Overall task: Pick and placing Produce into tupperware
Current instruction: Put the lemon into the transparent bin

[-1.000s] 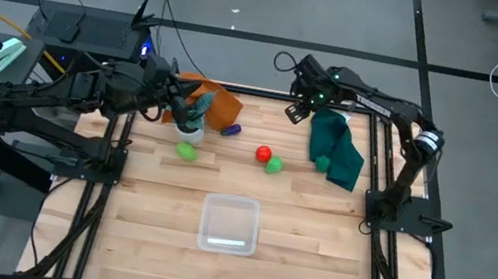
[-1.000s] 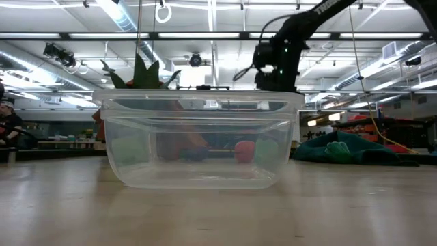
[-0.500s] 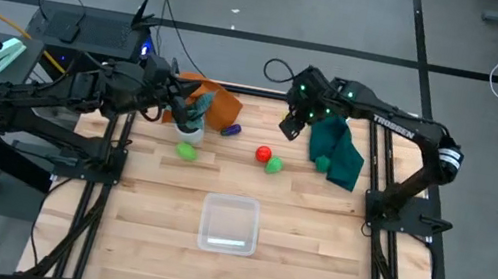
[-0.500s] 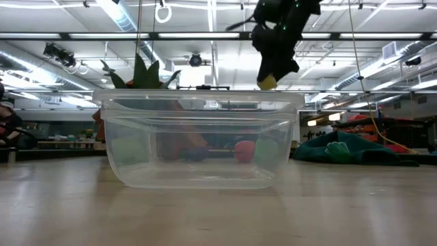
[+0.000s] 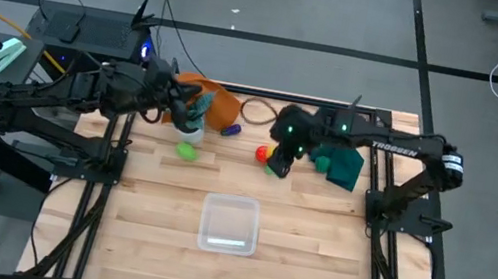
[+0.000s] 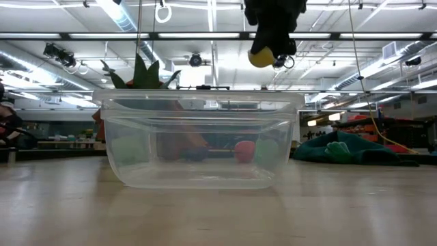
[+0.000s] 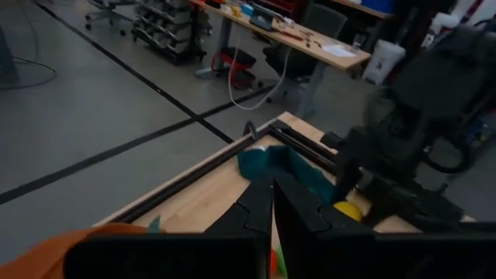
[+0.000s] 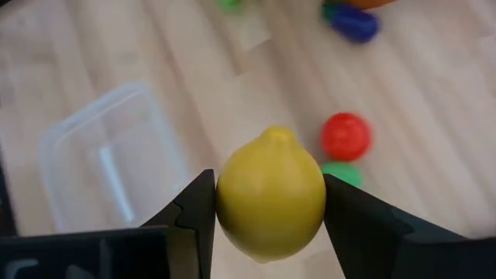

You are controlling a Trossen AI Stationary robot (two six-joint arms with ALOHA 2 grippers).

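Tupperware (image 5: 230,224) looked empty, though hazily; your right gripper (image 8: 270,203) pinched the lemon (image 8: 270,204), other produce still waiting.

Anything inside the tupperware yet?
No. The tupperware is empty in the high view. The red and green pieces seen through its clear walls in the low view lie on the table behind it. The right gripper holds the yellow lemon in the air.

Tupperware (image 5: 230,225): clear, shallow, rounded-square, upright.
Yellow lemon (image 8: 270,194): aloft beyond the tupperware.
Red piece (image 5: 263,152), purple piece (image 5: 231,130), two green pieces (image 5: 186,151) (image 8: 342,173): on wood beyond the tupperware.
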